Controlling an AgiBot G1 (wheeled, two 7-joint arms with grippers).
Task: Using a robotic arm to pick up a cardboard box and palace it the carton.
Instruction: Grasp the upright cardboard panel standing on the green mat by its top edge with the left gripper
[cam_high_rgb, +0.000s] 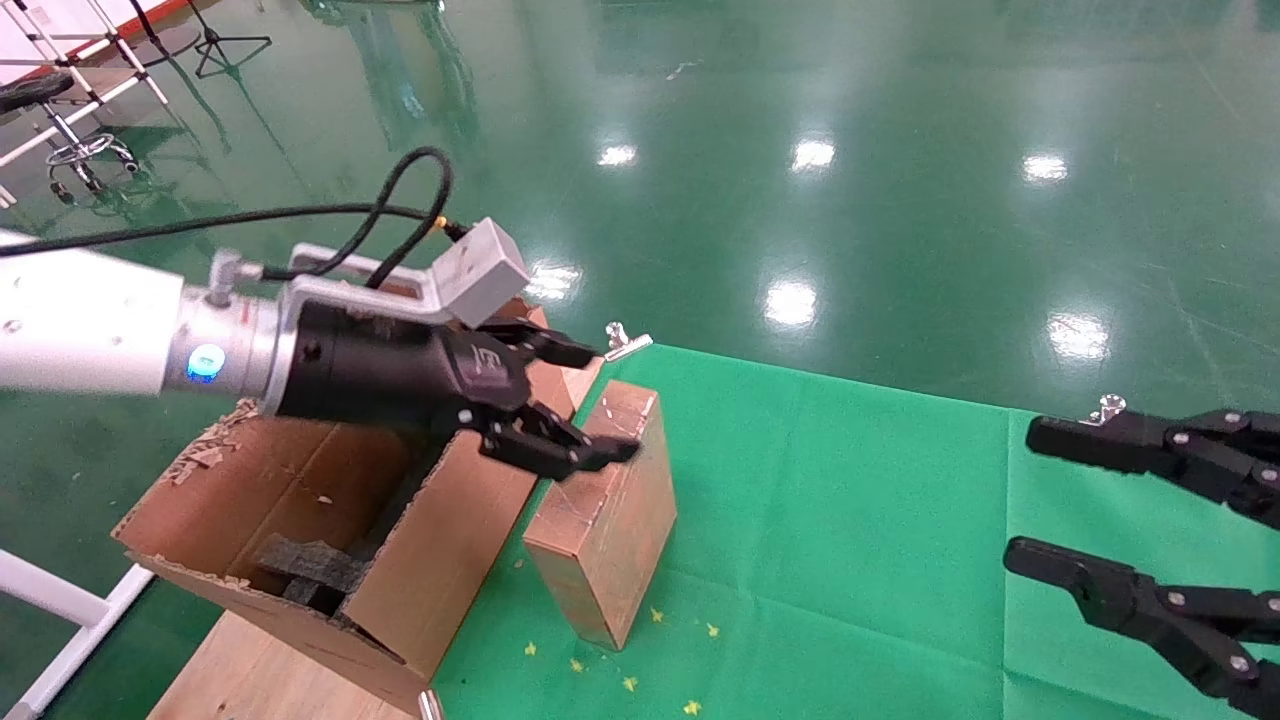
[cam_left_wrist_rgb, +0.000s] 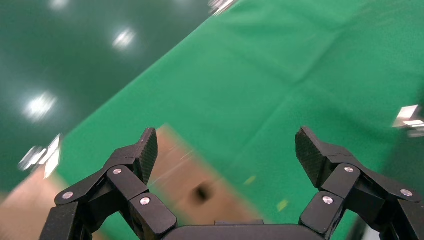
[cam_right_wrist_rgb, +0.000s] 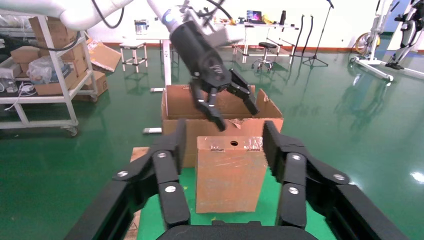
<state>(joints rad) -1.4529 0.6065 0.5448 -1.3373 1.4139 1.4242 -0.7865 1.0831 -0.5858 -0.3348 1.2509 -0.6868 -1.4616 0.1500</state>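
The small reddish-brown cardboard box (cam_high_rgb: 610, 520) stands upright on the green cloth, its top face with the round hole up. It also shows in the right wrist view (cam_right_wrist_rgb: 230, 175) and blurred in the left wrist view (cam_left_wrist_rgb: 200, 185). My left gripper (cam_high_rgb: 612, 400), on the white arm, is open and hovers just above the box's top edge, next to the carton; it holds nothing. It also shows in its own wrist view (cam_left_wrist_rgb: 226, 134) and in the right wrist view (cam_right_wrist_rgb: 237, 116). The large brown carton (cam_high_rgb: 440, 560) with torn flaps stands to the left of the box. My right gripper (cam_high_rgb: 1025, 495) is open and empty at the right edge.
Dark foam blocks (cam_high_rgb: 310, 570) lie inside the carton. The carton sits on a wooden board (cam_high_rgb: 250, 670). The green cloth (cam_high_rgb: 850, 520) covers the table, held by metal clamps (cam_high_rgb: 625, 340) at its far edge. Shelves and stands (cam_right_wrist_rgb: 45, 75) are on the floor beyond.
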